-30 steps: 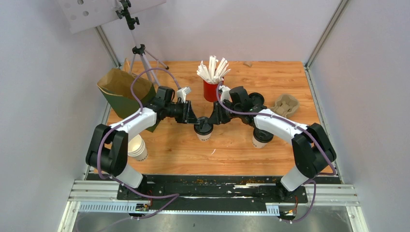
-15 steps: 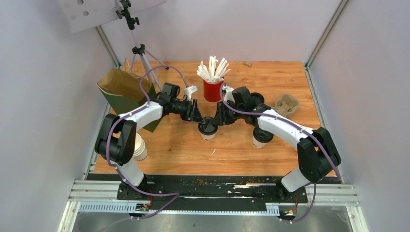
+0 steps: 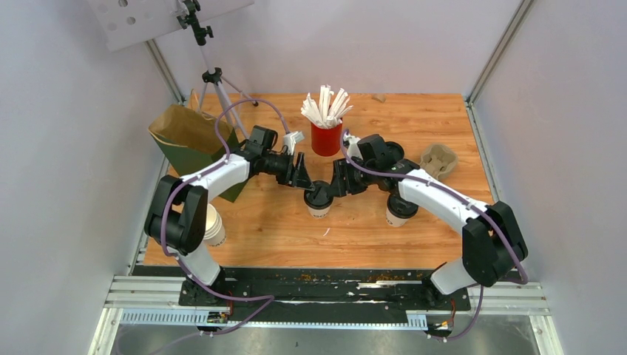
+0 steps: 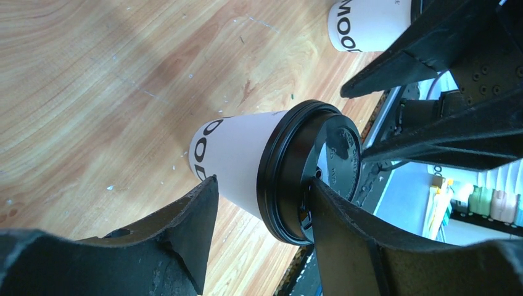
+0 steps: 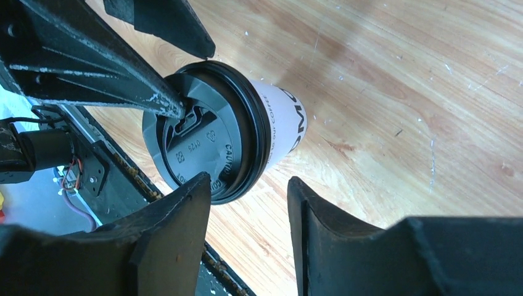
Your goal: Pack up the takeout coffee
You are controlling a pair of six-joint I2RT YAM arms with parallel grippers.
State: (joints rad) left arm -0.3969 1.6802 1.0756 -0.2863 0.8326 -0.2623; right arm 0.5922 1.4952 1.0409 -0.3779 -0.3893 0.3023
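Coffee position: the takeout coffee [image 3: 319, 198] is standing upright on the table [image 3: 414, 118] at the centre of the top view, between both pincers and well apart from the green paper bag [image 3: 188, 140] at the left.
Left pincer [image 3: 304, 180]: its fingers are standing apart, straddling the cup's top. One is resting by the black lid [image 4: 321, 166], the other is clear of the white wall, and nothing is clamped.
Right pincer [image 3: 338, 185]: its fingers are spread too, hanging just beside the lid's rim and gripping nothing.
Handling: the cup is probably light, with a thin paper wall that dents under squeezing and a press-fit lid that could pop. Gripping just beneath the rim and keeping it upright looks safest.
Change: since a second ago, both pincers are opening wider, and the cup is sitting slightly further right.
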